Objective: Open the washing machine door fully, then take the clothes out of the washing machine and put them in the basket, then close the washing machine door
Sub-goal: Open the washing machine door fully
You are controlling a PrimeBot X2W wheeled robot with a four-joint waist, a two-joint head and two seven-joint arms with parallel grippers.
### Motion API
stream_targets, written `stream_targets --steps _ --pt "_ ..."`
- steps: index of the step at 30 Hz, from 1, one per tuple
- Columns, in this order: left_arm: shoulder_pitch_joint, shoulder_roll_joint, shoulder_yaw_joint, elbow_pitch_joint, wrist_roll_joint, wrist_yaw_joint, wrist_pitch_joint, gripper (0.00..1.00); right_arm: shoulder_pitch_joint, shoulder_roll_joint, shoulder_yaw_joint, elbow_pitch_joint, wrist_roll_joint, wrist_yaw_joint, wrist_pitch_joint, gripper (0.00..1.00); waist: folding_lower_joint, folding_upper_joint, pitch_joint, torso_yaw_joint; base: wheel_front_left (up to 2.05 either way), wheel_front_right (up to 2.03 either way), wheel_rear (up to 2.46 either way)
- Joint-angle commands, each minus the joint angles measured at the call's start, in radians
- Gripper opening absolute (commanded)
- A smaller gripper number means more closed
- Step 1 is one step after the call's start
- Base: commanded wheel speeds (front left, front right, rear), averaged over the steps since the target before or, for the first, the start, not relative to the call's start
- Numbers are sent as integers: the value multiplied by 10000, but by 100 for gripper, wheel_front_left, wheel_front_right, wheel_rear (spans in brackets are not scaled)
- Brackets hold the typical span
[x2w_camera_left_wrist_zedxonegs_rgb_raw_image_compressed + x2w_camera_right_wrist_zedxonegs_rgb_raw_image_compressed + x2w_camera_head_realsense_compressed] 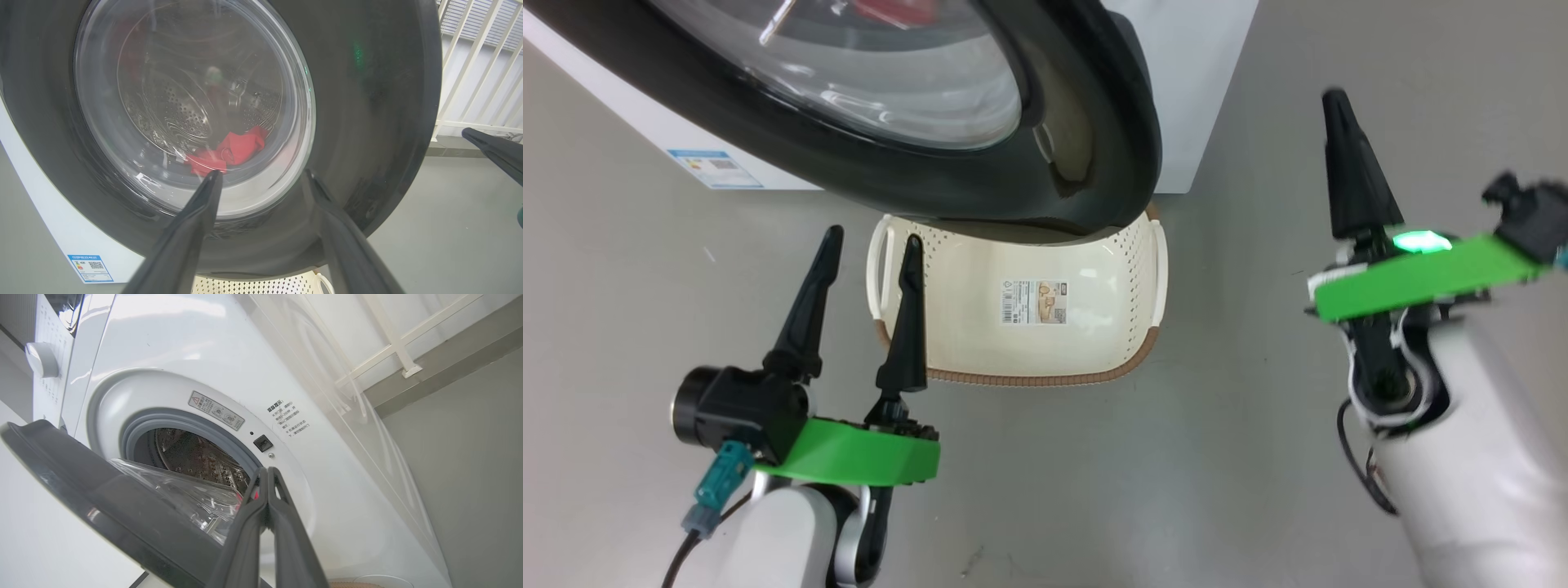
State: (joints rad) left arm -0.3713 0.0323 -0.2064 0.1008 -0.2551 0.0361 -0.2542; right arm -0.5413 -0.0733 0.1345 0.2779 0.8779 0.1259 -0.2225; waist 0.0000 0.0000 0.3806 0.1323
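Note:
The washing machine door (1094,122), black-rimmed with a bulging glass bowl, stands partly open over the far end of the cream basket (980,327). The white washing machine (212,347) shows its grey ring and steel drum (192,453) behind the door (102,498). Red clothes (233,151) lie low in the drum, seen through the door glass (184,81). My left gripper (872,242) is open at the basket's left end, fingers pointing at the door (367,122). My right gripper (1335,102) is shut on nothing, in the air right of the door, its tips (267,470) aimed at the door gap.
Grey floor (1241,457) spreads around the basket and to the right of the machine. A white railing (478,61) stands beyond the door's right edge. A blue-framed label (715,167) marks the machine's lower front.

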Motion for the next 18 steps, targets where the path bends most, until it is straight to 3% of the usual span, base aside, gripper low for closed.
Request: stream_targets --steps 1,5,11,18 --pt "55 179 271 -241 65 33 -76 100 -310 -70 349 -176 550 48 212 0 0 0 18 40 0 0 0" --pt "39 179 214 -219 46 36 -76 100 -1025 -272 524 -10 3001 48 1247 0 0 0 57 129 0 0 0" --pt "5 179 174 -155 77 22 -76 100 -2038 -440 280 691 6263 48 3753 0 0 0 109 239 0 0 0" --pt "-16 179 84 -98 49 34 -76 100 -3318 -493 260 2329 8427 48 6911 0 0 0 157 344 0 0 0"
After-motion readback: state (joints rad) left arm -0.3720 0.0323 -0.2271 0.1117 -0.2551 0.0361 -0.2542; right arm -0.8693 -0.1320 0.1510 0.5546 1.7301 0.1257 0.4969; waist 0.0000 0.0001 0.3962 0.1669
